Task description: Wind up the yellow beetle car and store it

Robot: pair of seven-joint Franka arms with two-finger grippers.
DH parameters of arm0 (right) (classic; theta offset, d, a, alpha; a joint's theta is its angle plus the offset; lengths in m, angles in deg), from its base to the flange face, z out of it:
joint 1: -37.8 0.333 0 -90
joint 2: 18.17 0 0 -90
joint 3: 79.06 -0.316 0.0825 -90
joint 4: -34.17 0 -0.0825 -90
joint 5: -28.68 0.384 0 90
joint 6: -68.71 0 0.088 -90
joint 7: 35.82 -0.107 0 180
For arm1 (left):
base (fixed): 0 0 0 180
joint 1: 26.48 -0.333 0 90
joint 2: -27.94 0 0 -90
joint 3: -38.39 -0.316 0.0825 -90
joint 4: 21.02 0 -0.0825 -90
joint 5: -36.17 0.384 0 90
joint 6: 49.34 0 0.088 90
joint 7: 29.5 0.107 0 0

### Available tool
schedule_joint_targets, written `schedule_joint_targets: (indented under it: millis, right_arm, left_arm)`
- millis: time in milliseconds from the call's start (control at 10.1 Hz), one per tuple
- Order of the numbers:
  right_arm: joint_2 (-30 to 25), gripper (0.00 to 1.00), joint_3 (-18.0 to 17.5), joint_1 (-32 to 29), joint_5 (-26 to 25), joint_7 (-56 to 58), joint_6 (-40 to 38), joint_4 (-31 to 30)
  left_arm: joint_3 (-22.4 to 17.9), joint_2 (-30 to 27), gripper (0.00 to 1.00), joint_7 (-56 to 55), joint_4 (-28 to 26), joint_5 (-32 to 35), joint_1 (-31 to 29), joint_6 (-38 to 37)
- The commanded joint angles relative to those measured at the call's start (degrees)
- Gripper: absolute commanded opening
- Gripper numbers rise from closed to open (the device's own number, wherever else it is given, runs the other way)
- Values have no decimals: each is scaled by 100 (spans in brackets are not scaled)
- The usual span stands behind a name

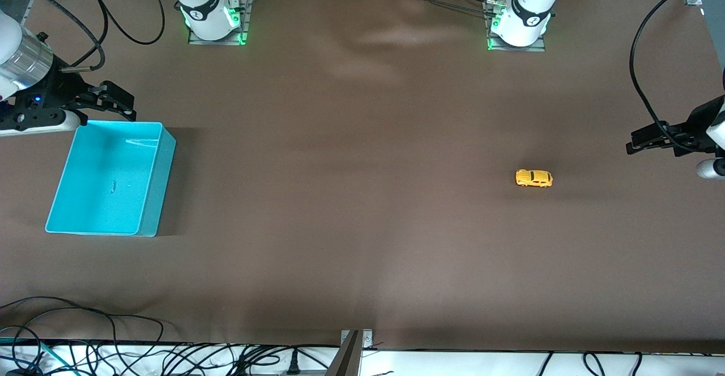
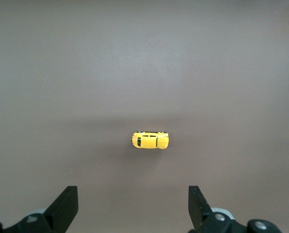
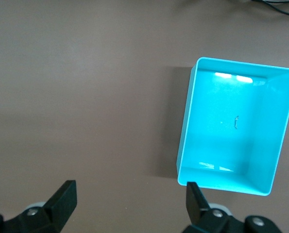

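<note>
Left tool point(image 1: 643, 141), black and two-fingered, is seen released and spread wide, hung high over the counter at the left arm's end. In the left wrist view its fingers point(image 2: 66, 206) are seen apart, with the small rounded yellow beetle car point(image 2: 150, 140) framed between them but well clear. Right tool point(image 1: 116, 101) is likewise released and empty, parked over the farther rim of the open turquoise plastic bin point(image 1: 164, 155); that arm is judged waiting.

The car point(image 1: 533, 178) is found upright on its wheels on the brown cloth-covered counter point(image 1: 362, 195), toward the left arm's end, well apart from the bin. It is judged light, rigid and glossy, so easily rolled or squirted out of a pinch. Hold is best taken across the flat sides, mid-body, wheels left free for winding.

Nothing is seen around the car. Open counter is available between car and bin. Bin walls are to be cleared from above.
</note>
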Motion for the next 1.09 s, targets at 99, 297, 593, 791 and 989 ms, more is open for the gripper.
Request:
schedule_joint_targets:
  millis: [99,297,593,791,989]
  right_arm:
    - [16,100,-2,-10,-60,5,-80,48]
    - [16,100,-2,-10,-60,5,-80,39]
    - [16,100,-11,-10,-60,5,-80,48]
    - [33,100,-20,-2,-60,5,-28,39]
    - [33,100,-20,-2,-60,5,-54,39]
  left_arm:
    - [10,-24,100,39,-16,-101,-13,55]
    - [10,-15,100,4,-25,-101,22,55]
    - [10,20,100,-13,-34,-92,-13,46]
    - [-16,20,100,-13,-34,-101,-92,46]
    - [-7,11,100,-13,-104,-101,-110,37]
